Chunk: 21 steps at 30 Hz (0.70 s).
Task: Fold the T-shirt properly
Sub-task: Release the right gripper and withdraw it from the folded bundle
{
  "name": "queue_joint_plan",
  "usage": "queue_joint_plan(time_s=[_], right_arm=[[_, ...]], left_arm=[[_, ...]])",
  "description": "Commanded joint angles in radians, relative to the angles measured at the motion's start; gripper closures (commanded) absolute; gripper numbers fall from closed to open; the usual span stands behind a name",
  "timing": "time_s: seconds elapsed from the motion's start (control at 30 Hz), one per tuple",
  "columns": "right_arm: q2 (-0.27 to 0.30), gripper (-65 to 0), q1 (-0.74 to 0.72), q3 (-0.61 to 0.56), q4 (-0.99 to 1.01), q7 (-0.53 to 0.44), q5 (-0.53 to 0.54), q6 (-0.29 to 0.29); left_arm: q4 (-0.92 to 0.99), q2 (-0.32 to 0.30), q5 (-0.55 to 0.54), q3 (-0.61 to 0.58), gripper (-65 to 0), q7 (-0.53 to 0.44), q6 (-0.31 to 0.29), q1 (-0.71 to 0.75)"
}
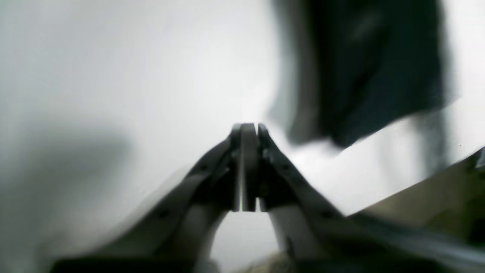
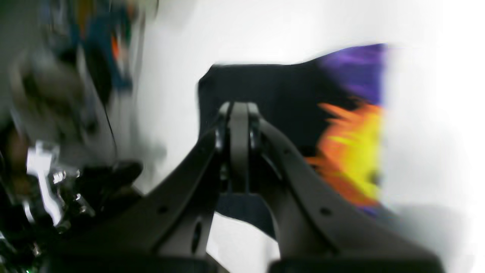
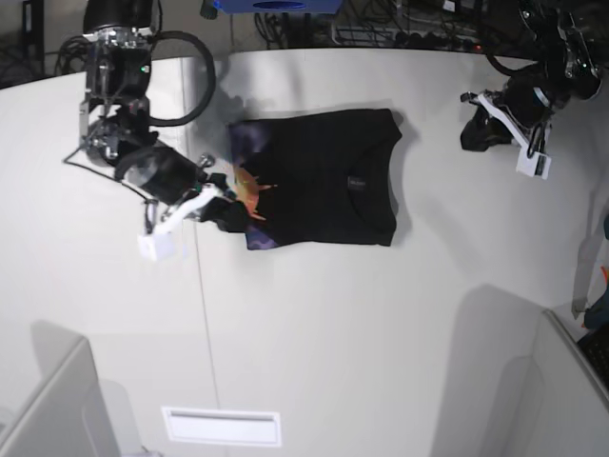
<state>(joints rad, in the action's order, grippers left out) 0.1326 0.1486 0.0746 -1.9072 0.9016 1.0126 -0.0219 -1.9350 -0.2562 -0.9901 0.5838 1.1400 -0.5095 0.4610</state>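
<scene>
The black T-shirt (image 3: pixel 324 181) lies flat in the middle of the white table (image 3: pixel 381 314), with its left part turned over to show the orange-yellow and purple print (image 3: pixel 249 186). My right gripper (image 3: pixel 225 211) is at that left edge. In the right wrist view the right gripper (image 2: pixel 238 108) is shut above the T-shirt (image 2: pixel 273 87), beside the print (image 2: pixel 352 151), and no cloth shows between its tips. My left gripper (image 3: pixel 473 133) is far to the right, away from the shirt. In the blurred left wrist view the left gripper (image 1: pixel 249 127) is shut and empty, with the T-shirt (image 1: pixel 379 76) beyond it.
Grey partition panels stand at the front left (image 3: pixel 48 409) and front right (image 3: pixel 571 381). Cables and a blue item (image 3: pixel 276 5) crowd the back edge. A white rectangular plate (image 3: pixel 221 426) lies near the front. A thin seam (image 3: pixel 205 314) runs down the tabletop.
</scene>
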Motion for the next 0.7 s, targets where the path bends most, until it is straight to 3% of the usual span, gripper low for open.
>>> queue_joint_plan(time_s=[0.0,0.1,0.13,0.2,0.3,0.43,0.67], right_arm=[[0.008,0.0,-0.005,0.046,-0.018,-0.017,0.035,0.012],[0.052,0.0,0.022,0.12,-0.019,-0.017,0.065,0.043],[0.072,0.0,0.027,0.126,-0.019,-0.019,0.073,0.073],[0.094,0.0,0.036,0.13,-0.019,-0.02,0.078,0.127],[0.098,0.0,0.046,0.13,-0.019,-0.022,0.078,0.152],[0.098,0.0,0.053,0.13,-0.019,-0.025,0.074,0.152],[0.1,0.0,0.053,0.144,-0.019,-0.026,0.074,0.152]], left_arm=[[-0.014,0.005,-0.039,0.003,-22.4,-0.015,-0.008,-0.021],[-0.013,0.05,-0.052,-0.012,-48.9,-0.013,-0.008,-0.092],[-0.011,0.062,-0.04,-0.04,-55.3,-0.013,-0.008,-0.12],[0.009,0.071,-0.003,-0.109,-61.9,-0.013,-0.008,-0.164],[0.093,0.111,0.058,-0.218,-63.0,-0.013,0.002,-0.236],[0.217,0.157,0.109,-0.282,-63.0,-0.013,0.096,-0.304],[0.316,0.16,0.109,-0.408,-61.5,-0.016,0.205,-0.359]])
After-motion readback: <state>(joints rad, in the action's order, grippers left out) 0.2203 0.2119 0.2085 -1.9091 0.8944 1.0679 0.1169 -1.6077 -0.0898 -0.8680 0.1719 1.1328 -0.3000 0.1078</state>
